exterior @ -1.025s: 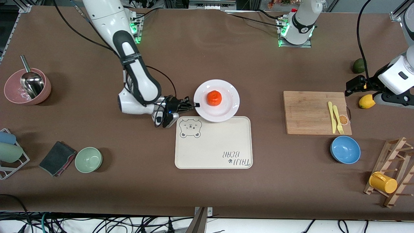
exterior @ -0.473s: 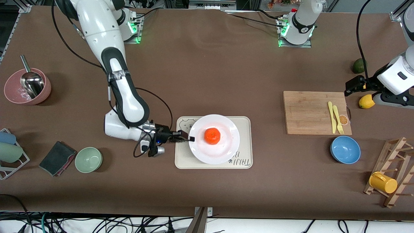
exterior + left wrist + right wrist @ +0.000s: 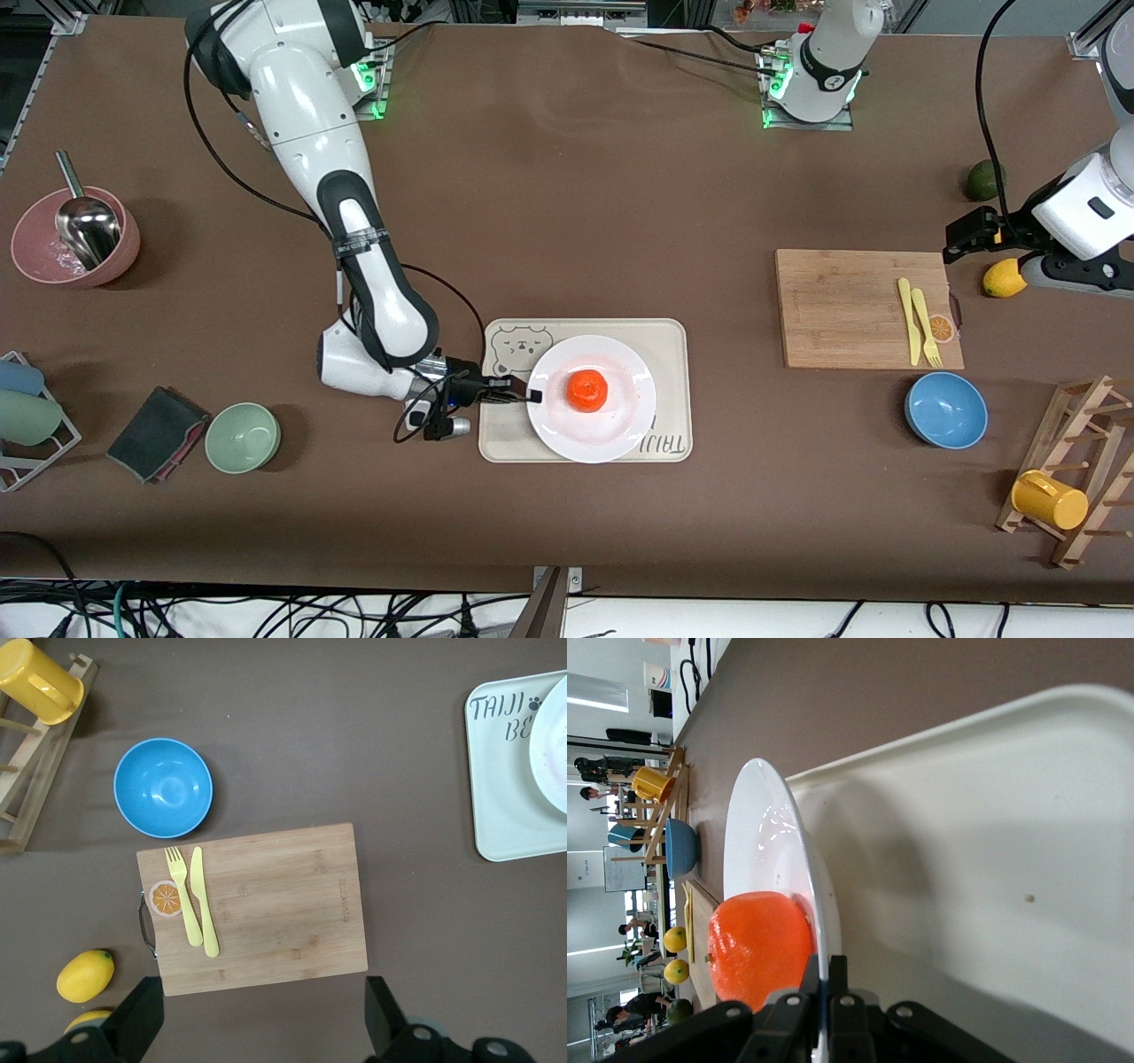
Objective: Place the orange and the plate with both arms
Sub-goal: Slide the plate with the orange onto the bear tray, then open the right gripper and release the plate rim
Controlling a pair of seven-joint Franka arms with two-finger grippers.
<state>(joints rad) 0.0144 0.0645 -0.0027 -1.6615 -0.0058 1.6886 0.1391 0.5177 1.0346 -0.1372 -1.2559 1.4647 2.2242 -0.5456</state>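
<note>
The white plate (image 3: 622, 427) with the orange (image 3: 586, 391) on its middle is over the beige bear tray (image 3: 501, 438). I cannot tell whether it rests on the tray. My right gripper (image 3: 530, 396) is shut on the plate's rim at the end toward the right arm. In the right wrist view the fingers (image 3: 824, 979) pinch the thin rim (image 3: 772, 859), with the orange (image 3: 757, 948) right beside them and the tray (image 3: 974, 859) underneath. My left gripper (image 3: 967, 234) is open and empty (image 3: 261, 1028), waiting over the table beside the cutting board (image 3: 266, 895).
Yellow fork and knife (image 3: 919, 321) lie on the cutting board (image 3: 842, 310). A lemon (image 3: 1004, 279) and a green fruit (image 3: 982, 181) lie near the left arm. A blue bowl (image 3: 945, 409), a rack with a yellow cup (image 3: 1049, 501), a green bowl (image 3: 242, 437) and a pink bowl (image 3: 62, 252) stand around.
My right gripper has carried the plate with the orange toward the front camera, from the bare table to over the tray. The left arm has not moved.
</note>
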